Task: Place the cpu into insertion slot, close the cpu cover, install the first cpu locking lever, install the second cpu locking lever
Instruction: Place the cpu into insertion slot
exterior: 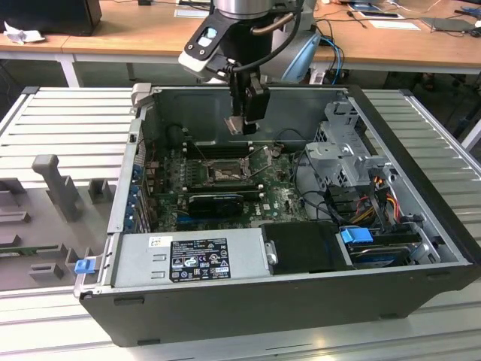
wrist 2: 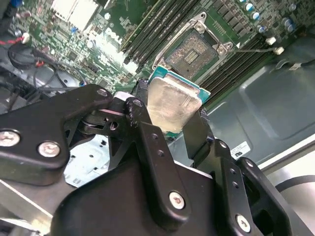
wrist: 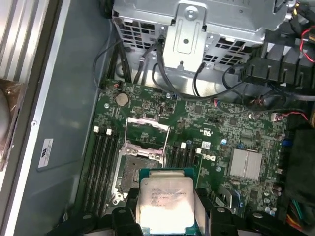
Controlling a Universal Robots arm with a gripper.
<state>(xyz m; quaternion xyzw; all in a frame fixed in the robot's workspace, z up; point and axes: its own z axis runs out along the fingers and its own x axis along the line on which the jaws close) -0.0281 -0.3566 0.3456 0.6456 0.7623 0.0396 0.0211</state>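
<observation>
The jaws are closed partway onto the cpu [wrist: 165, 204], pinching two opposite edges of the square chip. It hangs over the green board inside the open computer case [exterior: 301, 301], above and apart from the insertion slot [wrist: 134, 173]. The slot lies bare, with the cpu cover [wrist: 147, 122] swung open at one side of it. Being square, the chip has no long axis. Its dull silver face is turned toward the wrist cameras. Faint print on that face is too small to read. A white label [wrist: 47, 147] sticks to the case's inner side wall, and another printed sticker sits on the power supply [exterior: 150, 252].
</observation>
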